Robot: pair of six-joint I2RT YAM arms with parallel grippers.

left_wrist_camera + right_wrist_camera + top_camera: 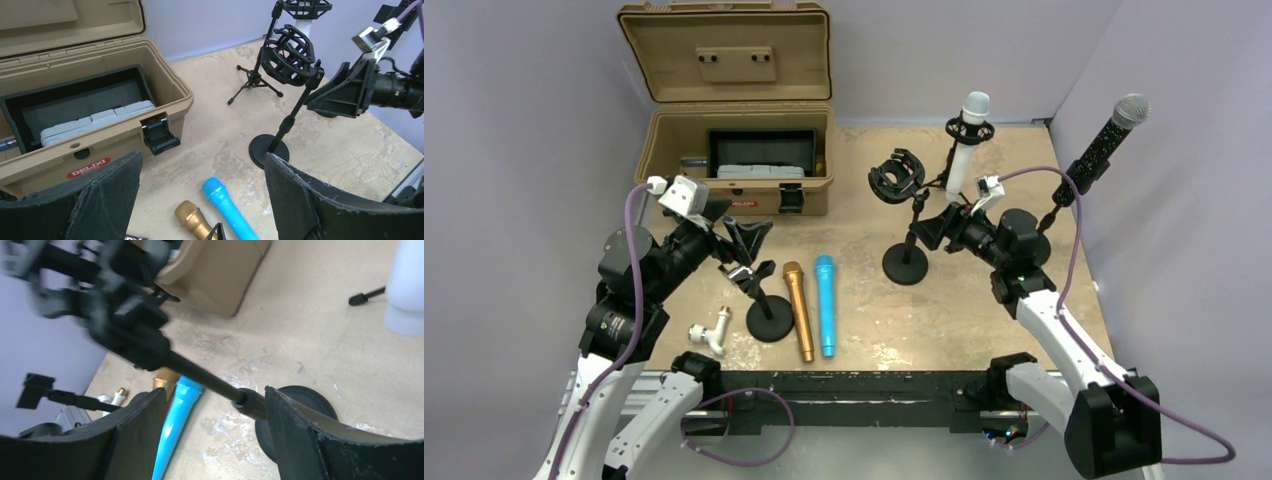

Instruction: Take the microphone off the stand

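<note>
Standing open at the upper left, the tan case (724, 195) holds a black tray (762, 134) with a grey box (761, 171) inside. The white microphone (969, 140) sits upright in its tripod stand (254, 77) at upper centre (neither gripper touches it). The left gripper (201, 157) has its fingers wide apart. The right gripper (214, 390) has its fingers apart just short of the pole of an empty stand (912, 235).
</note>
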